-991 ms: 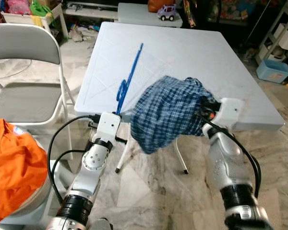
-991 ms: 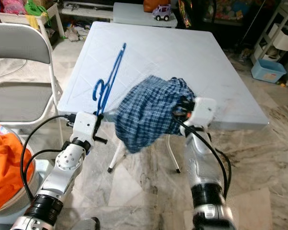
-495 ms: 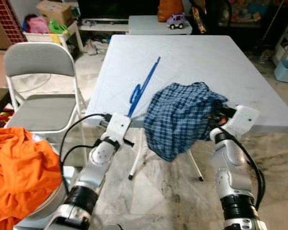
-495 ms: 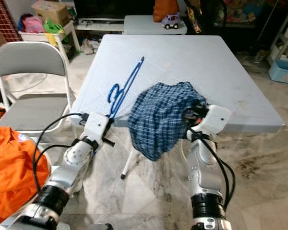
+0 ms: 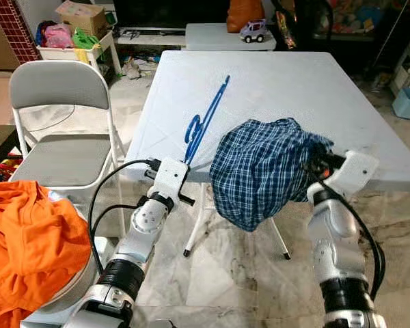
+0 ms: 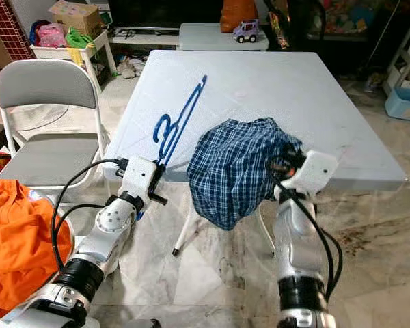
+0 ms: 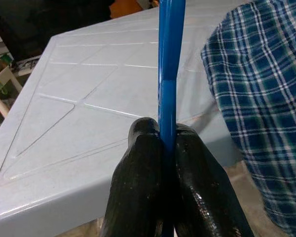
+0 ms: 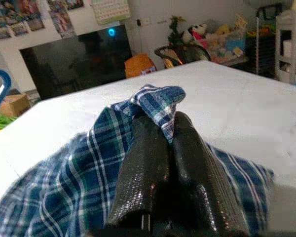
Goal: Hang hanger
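A blue plastic hanger (image 5: 203,123) slants up over the white folding table (image 5: 273,82), a shoulder end toward the table's middle. My left gripper (image 7: 160,143) is shut on the hanger's lower end, just off the table's near left corner. A blue plaid garment (image 5: 263,167) bunches over the table's near edge and droops below it. My right gripper (image 8: 160,133) is shut on a fold of that cloth at the garment's right side, with its wrist (image 5: 352,171) beside the table's front edge.
A grey folding chair (image 5: 58,130) stands left of the table. An orange garment (image 5: 27,246) lies on a surface at the near left. A second small table with a toy car (image 5: 251,30) stands behind, and shelves and a blue bin (image 5: 408,102) are at the right.
The camera view has shifted a little. Both arms carried the hanger and the plaid garment slightly up and forward over the table's edge; both grips are unchanged.
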Motion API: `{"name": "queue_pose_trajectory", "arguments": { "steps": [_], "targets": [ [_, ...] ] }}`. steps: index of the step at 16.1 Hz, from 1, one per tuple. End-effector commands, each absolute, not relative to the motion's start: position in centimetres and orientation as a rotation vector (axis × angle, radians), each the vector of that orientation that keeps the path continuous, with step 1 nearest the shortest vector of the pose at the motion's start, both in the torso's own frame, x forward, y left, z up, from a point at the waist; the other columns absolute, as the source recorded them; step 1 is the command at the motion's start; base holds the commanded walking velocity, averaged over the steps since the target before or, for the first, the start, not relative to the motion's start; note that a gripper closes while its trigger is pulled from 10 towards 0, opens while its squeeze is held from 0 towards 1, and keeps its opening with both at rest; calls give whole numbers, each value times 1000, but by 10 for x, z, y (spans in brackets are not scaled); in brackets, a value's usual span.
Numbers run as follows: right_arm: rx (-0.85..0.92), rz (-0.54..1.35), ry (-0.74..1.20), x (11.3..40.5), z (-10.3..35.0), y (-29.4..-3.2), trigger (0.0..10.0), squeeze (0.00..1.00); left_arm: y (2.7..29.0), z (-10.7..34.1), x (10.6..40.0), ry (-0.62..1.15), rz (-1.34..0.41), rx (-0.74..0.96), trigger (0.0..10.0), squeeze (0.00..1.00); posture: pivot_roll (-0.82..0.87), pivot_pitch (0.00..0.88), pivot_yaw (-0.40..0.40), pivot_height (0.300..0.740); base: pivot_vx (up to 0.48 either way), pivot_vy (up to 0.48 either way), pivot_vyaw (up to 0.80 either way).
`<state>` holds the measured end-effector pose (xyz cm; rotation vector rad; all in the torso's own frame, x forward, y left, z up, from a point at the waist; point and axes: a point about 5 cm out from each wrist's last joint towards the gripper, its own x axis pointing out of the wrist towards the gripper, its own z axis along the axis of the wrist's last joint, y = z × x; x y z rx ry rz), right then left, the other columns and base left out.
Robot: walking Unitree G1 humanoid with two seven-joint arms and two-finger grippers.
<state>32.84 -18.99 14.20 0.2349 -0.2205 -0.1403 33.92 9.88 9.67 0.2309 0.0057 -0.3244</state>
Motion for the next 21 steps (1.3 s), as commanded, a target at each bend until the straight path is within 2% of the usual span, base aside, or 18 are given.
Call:
{"name": "queue_pose_trajectory", "arguments": {
  "steps": [1, 6, 13, 21],
  "targets": [
    [228, -115, -228, 333, 148, -186, 0, 0, 103, 98, 341, -3, -295, 226, 10000, 0, 253, 0, -66, 740, 259, 0, 0],
    [223, -88, -225, 336, 149, -182, 0, 0, 106, 98, 341, -17, -276, 218, 10000, 0, 258, 0, -77, 740, 293, 0, 0],
    [207, -82, -226, 334, 148, -184, 0, 0, 104, 130, 348, -105, -253, 168, 10000, 0, 253, 0, -85, 740, 320, 0, 0],
    [197, -68, -223, 334, 149, -181, 0, 0, 102, 137, 343, -129, -256, 175, 10000, 0, 254, 0, -97, 740, 320, 0, 0]
  ]
}}
